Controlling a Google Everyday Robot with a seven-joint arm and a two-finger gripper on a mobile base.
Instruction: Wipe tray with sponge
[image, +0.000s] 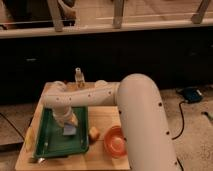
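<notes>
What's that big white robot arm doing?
The robot's arm reaches down into the green tray, with its gripper right at a small light-blue sponge on the tray's floor. It looks like it is wiping the tray. An orange bowl and a yellow-orange block sit beside the tray on the table.

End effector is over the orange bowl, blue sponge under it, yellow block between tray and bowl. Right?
No. In the camera view the end effector is over the green tray, not the orange bowl. The rest holds: the blue sponge is under it, and the yellow block lies between tray and bowl.
</notes>
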